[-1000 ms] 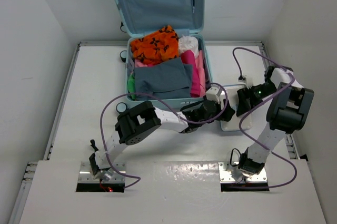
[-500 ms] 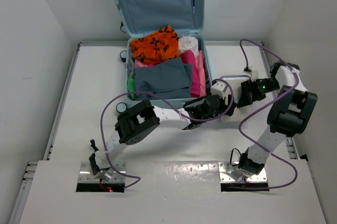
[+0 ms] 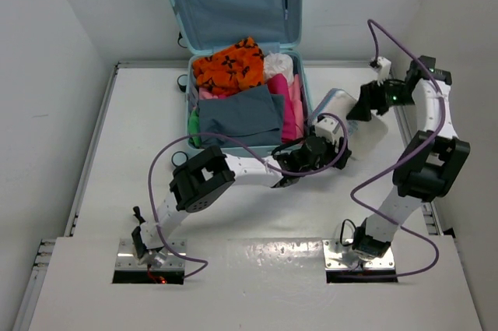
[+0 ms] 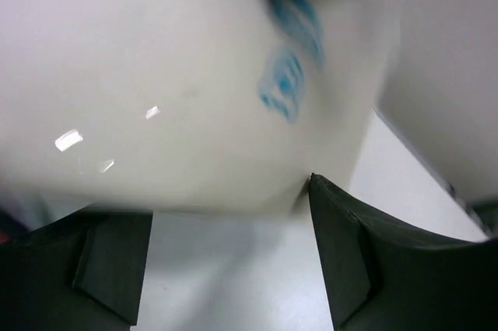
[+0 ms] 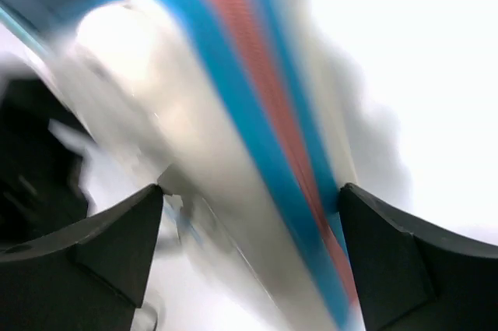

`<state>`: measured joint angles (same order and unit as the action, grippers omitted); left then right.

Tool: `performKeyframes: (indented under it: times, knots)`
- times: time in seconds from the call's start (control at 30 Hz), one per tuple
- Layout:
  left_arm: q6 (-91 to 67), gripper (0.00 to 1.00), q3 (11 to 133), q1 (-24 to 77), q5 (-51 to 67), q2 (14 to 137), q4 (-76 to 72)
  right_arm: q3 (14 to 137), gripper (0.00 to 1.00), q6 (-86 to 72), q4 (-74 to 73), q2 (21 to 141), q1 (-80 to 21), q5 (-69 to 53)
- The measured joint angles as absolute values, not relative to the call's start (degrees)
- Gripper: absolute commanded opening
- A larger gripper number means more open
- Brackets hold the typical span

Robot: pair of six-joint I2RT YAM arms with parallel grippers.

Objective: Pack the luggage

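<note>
The luggage [image 3: 306, 101] lies open at the back centre, its lid [image 3: 233, 4] leaning on the wall. It holds an orange patterned cloth [image 3: 229, 65], a grey-blue cloth [image 3: 241, 117], and pink, white and green pieces. A small white-and-blue first-aid box [image 3: 336, 103] hangs tilted just right of the luggage. My right gripper [image 3: 360, 105] is shut on it; its wrist view shows the box [image 5: 257, 136] between the fingers [image 5: 249, 191]. My left gripper [image 3: 333, 142] is open below the box [image 4: 179, 74], with one fingertip [image 4: 315, 184] at its corner.
Purple cables [image 3: 373, 175] loop over the table in front of the luggage [image 3: 167, 160] and around the right arm. Small black wheels sit at the luggage's left side [image 3: 180, 158]. White walls close in on the left and right of the table.
My right gripper has lifted the first-aid box off the table and carried it back and up, tilting it. My left gripper has followed it a little toward the luggage's right side.
</note>
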<state>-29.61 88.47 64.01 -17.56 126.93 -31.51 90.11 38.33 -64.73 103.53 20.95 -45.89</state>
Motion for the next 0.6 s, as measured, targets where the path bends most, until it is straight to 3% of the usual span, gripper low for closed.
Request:
performKeyframes:
  times: [0.13,0.3,0.53,0.57,0.6]
  knots:
    - [-30.1,0.11,89.3,65.6,-8.5,126.9,-32.3,95.0,0.0,35.8,-60.6,103.5,16.3,-55.7]
    - [-29.5,0.11,94.5,69.1,1.4,125.2,-41.5,94.4,0.0,30.5,-69.7,103.5,7.0,-69.9]
    - [-28.1,0.09,92.6,67.4,1.3,119.2,-44.9,96.0,0.0,26.8,-76.3,105.5,2.3,-74.7]
    - [-27.7,0.11,91.2,67.3,1.1,118.1,-45.0,96.5,0.0,26.5,-76.5,106.3,1.7,-75.0]
    - [-27.4,0.24,89.9,66.9,1.1,117.0,-44.9,97.2,0.0,26.2,-76.6,107.3,0.7,-75.0]
